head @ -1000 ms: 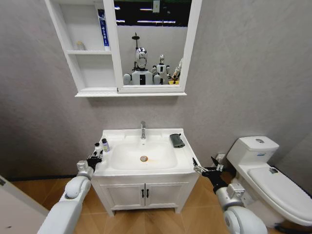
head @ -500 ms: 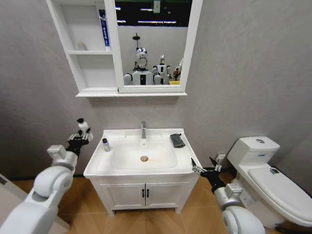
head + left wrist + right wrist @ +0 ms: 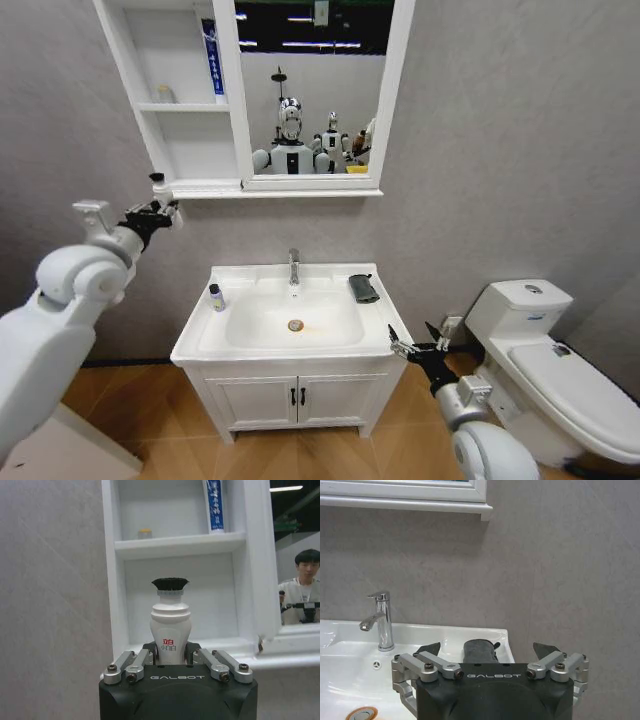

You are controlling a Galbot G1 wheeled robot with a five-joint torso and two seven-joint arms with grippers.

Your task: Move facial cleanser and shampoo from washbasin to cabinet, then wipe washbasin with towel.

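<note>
My left gripper is raised beside the lower left corner of the cabinet, shut on a small white bottle with a black cap; I cannot tell if it is cleanser or shampoo. In the left wrist view the bottle stands upright in the gripper, facing the cabinet's lowest open shelf. A second small dark-capped bottle stands on the washbasin's left rim. The dark towel lies folded at the back right. My right gripper hangs open at the basin's front right corner.
A blue tube stands on the top shelf, a small jar on the same one. The chrome faucet rises at the basin's back. A white toilet sits to the right, close to my right arm. Vanity doors are below.
My left arm has lifted the white bottle from the basin's left edge up and leftward to the cabinet's lower corner. The right arm has barely moved.
</note>
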